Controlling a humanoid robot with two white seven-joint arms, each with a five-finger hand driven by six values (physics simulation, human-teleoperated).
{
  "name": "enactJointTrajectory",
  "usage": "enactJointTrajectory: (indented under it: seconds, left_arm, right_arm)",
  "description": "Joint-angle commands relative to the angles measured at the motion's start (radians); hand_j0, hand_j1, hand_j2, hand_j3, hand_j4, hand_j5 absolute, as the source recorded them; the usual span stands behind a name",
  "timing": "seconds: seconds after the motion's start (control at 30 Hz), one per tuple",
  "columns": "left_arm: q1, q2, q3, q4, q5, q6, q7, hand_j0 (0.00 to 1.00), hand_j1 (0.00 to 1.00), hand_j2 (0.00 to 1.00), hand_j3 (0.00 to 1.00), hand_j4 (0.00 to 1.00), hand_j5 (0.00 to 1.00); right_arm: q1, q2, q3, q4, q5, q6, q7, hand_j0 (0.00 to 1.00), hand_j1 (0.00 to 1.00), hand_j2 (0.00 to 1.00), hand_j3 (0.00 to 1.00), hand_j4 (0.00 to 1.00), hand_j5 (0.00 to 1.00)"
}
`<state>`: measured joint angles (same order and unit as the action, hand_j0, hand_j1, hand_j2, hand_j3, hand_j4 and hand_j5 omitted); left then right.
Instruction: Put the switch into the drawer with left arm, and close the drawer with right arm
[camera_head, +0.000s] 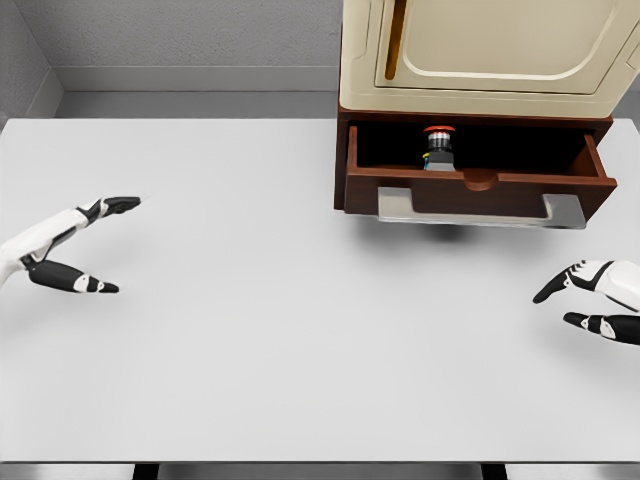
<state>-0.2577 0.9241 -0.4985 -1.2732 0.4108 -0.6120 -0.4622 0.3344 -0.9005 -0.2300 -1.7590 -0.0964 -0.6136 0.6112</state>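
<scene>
You have the switch already sitting upright inside the drawer, red cap on top, near the drawer's middle and just behind its front panel. The drawer is pulled out, open, under the cream cabinet at the far right part of the surface. A grey handle runs along the drawer's front, low on the panel.

Your left hand is at the left edge of the surface, about halfway between the near and far edges. Fingers are spread and loose, thumb apart from the rest, nothing in it. It is well apart from the drawer.

Your right hand is at the right edge of the surface, nearer than the drawer and off to its right. Fingers are relaxed and parted, dark tips pointing left, holding nothing. It is not touching the drawer or the handle.

Only parts of the hands show; both are cut by the picture's edge. Whether either hand touches the surface, you cannot tell.
</scene>
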Motion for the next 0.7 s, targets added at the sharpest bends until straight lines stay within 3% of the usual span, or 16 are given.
enactJointTrajectory:
  seconds: [0.0, 0.37, 0.43, 0.47, 0.5, 0.6, 0.67]
  left_arm:
    - [0.0, -0.007, 0.005, 0.02, 0.002, 0.001, -0.009, 1.0, 1.0, 1.0, 1.0, 1.0, 1.0]
    - [-0.003, -0.036, -0.002, -0.018, -0.006, 0.001, -0.007, 1.0, 1.0, 1.0, 1.0, 1.0, 1.0]
    - [-0.043, -0.09, 0.008, -0.081, -0.087, 0.001, -0.007, 1.0, 1.0, 1.0, 1.0, 1.0, 1.0]
    - [-0.092, -0.123, 0.008, -0.097, -0.136, 0.001, -0.001, 1.0, 1.0, 1.0, 1.0, 1.0, 1.0]
    - [-0.133, -0.162, 0.003, -0.121, -0.138, 0.001, -0.001, 1.0, 1.0, 1.0, 1.0, 1.0, 1.0]
    - [-0.202, -0.165, 0.003, -0.298, -0.133, 0.001, -0.009, 1.0, 1.0, 1.0, 1.0, 1.0, 1.0]
    - [-0.256, -0.208, -0.006, -0.35, -0.132, 0.001, -0.038, 1.0, 1.0, 1.0, 1.0, 1.0, 1.0]
  right_arm:
    - [0.0, 0.0, 0.0, 0.0, -0.008, 0.003, 0.0, 0.61, 0.61, 0.61, 0.61, 0.61, 0.61]
    - [0.002, 0.0, -0.002, 0.0, -0.008, 0.003, 0.0, 0.61, 0.61, 0.61, 0.61, 0.61, 0.61]
    - [0.003, -0.003, -0.015, 0.0, -0.009, 0.003, 0.0, 0.63, 0.63, 0.63, 0.63, 0.63, 0.63]
    - [0.005, -0.003, -0.028, 0.0, -0.009, 0.003, 0.0, 0.63, 0.63, 0.63, 0.63, 0.63, 0.63]
    - [0.003, -0.001, -0.058, 0.0, -0.014, 0.003, 0.0, 0.63, 0.63, 0.63, 0.63, 0.63, 0.63]
    - [-0.014, -0.004, -0.065, 0.0, -0.016, 0.003, 0.0, 0.63, 0.63, 0.63, 0.63, 0.63, 0.63]
    - [-0.021, -0.006, -0.065, 0.0, -0.016, 0.003, 0.0, 0.64, 0.64, 0.64, 0.64, 0.64, 0.64]
